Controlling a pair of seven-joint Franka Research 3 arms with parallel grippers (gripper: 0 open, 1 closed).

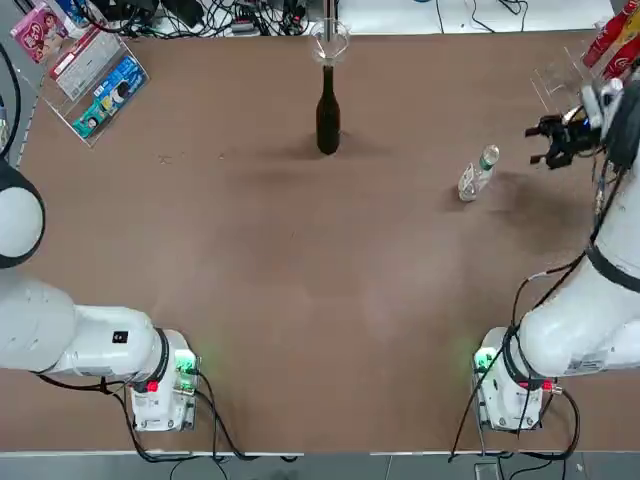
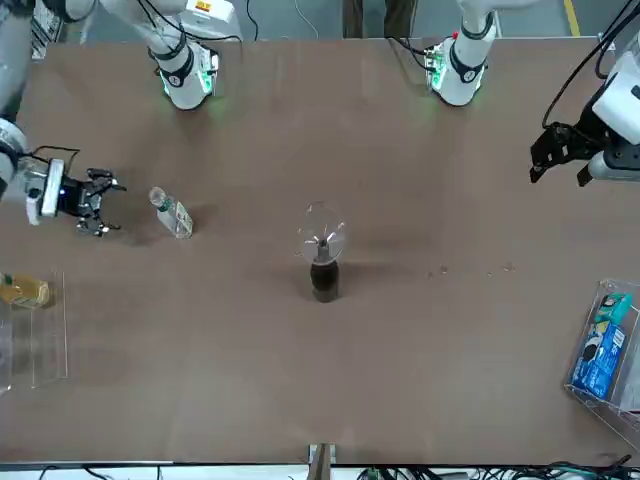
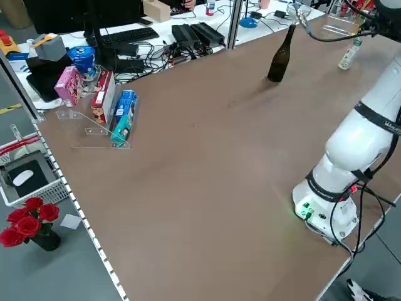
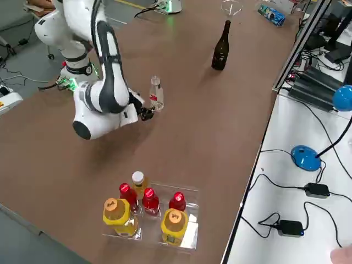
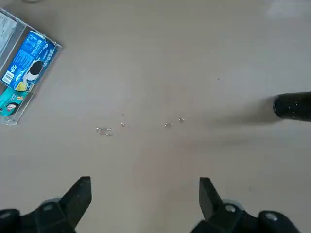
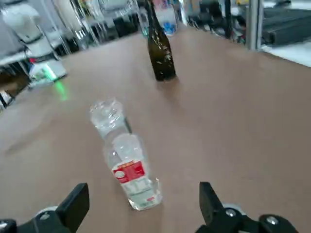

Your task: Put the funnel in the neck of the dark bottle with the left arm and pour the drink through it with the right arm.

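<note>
The dark bottle [image 1: 327, 120] stands upright at the table's far middle, with the clear funnel [image 1: 329, 40] sitting in its neck. The drink [image 1: 478, 173], a small clear plastic bottle, stands upright to the right of it. My right gripper [image 1: 553, 140] hangs open just right of the drink, a short gap away; in the right wrist view the drink [image 6: 127, 167] stands ahead of the open gripper [image 6: 143, 204], not between its fingers. My left gripper [image 2: 560, 155] hovers open and empty over the table's left side, well away from the dark bottle [image 2: 324, 278].
A clear rack of red and yellow bottles [image 4: 148, 212] stands at the far right corner, behind the right gripper. A clear holder with snack boxes [image 1: 95, 80] lies at the far left. Cables run along the far edge.
</note>
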